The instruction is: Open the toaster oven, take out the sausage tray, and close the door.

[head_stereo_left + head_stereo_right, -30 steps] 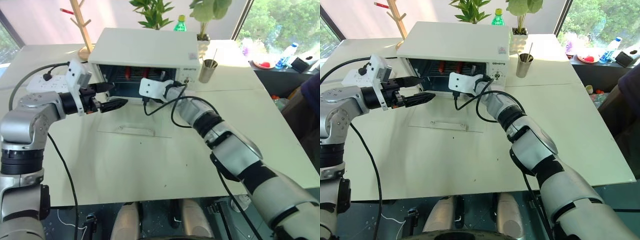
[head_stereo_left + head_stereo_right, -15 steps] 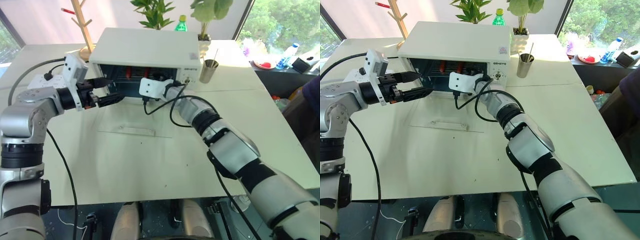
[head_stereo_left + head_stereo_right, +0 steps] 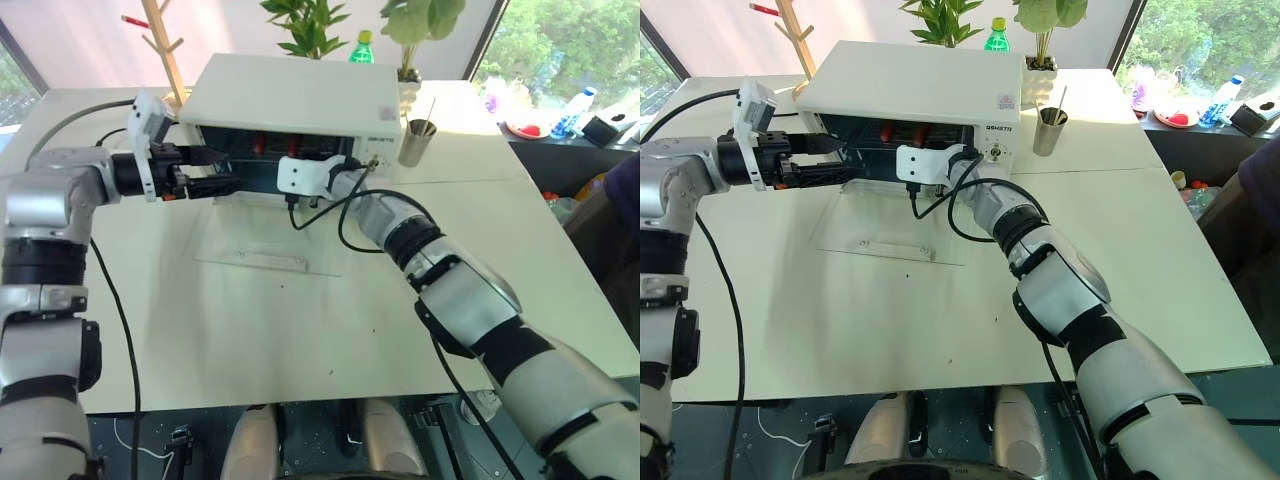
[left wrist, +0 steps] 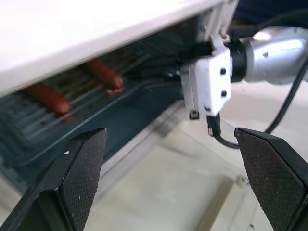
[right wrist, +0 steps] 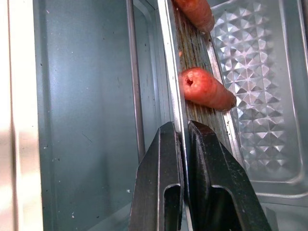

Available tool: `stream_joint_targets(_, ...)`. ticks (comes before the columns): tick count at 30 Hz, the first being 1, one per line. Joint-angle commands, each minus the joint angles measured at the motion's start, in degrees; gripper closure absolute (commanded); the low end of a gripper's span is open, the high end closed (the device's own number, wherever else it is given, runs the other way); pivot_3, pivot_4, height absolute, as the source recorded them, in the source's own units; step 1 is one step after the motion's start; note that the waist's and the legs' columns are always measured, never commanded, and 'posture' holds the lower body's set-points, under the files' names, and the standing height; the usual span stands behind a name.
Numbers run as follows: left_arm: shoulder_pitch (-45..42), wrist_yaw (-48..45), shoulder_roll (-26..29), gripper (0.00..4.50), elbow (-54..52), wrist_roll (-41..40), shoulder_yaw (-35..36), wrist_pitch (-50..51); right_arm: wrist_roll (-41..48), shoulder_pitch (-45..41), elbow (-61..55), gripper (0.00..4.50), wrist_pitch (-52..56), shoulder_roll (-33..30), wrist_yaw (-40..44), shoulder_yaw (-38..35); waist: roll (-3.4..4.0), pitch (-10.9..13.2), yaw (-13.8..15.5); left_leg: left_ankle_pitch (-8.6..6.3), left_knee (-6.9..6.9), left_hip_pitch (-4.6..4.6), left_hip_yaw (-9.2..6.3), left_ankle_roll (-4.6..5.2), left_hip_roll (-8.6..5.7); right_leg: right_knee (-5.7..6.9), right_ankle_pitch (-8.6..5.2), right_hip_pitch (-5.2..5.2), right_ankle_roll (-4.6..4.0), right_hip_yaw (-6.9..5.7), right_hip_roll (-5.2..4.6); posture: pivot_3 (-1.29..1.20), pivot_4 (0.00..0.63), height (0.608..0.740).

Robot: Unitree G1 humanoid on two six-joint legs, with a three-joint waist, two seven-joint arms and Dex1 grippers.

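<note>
We clamp our right gripper (image 5: 185, 144) on the sausage tray (image 5: 250, 96) rim at twelve o'clock, left gripper (image 4: 173, 168) spread, withdrawal next

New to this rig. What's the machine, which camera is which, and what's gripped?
It is a humanoid robot with two arms. The two wide pictures come from its head camera; the close-ups come from a camera on each wrist. On the white table stands the toaster oven, its glass door folded down flat. The right gripper reaches into the oven, its two black fingers shut on the rim of the sausage tray, which holds red sausages. The left gripper hangs open at the oven's mouth, holding nothing. A metal cup stands beside the oven.
</note>
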Motion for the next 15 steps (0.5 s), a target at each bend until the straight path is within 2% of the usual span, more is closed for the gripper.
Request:
stream_joint_targets(1,-4.79,-3.01,0.39,0.0,5.71,2.69,-0.56,-4.01,1.24,2.25,-5.67,4.44,0.74,-0.05,1.16,-2.1,0.0,0.0,-0.02,0.0,-0.01,-0.02,0.0,0.0,0.0,0.01,0.0,-0.02,0.0,0.0,0.01,0.0,0.15,0.717)
stream_joint_targets(7,-10.96,-5.17,-1.51,0.0,18.34,7.51,-1.78,-10.38,-0.14,8.86,-18.99,4.44,4.7,-2.44,4.73,-2.11,-0.02,-0.01,0.2,0.0,-0.01,-0.21,-0.02,0.0,-0.05,0.0,-0.01,-0.1,0.01,-0.02,0.0,0.0,0.15,0.717)
stream_joint_targets(11,-13.44,-6.13,-2.65,0.0,23.75,9.89,-1.98,-13.47,-1.24,11.85,-26.14,4.44,7.0,-3.42,6.56,-2.28,-0.05,-0.03,0.05,0.11,-0.01,-0.27,-0.04,-0.2,-0.07,-0.1,-0.01,-0.11,0.02,-0.05,-0.01,0.0,0.15,0.717)
stream_joint_targets(15,-15.53,-6.38,-3.9,0.0,27.94,11.99,-1.92,-15.87,-2.09,13.47,-31.03,4.44,8.61,-4.04,7.96,-2.68,-0.05,-0.03,0.05,0.0,0.04,-0.24,-0.1,0.01,-0.06,-0.09,0.0,-0.1,0.03,-0.1,-0.01,0.0,0.15,0.717)
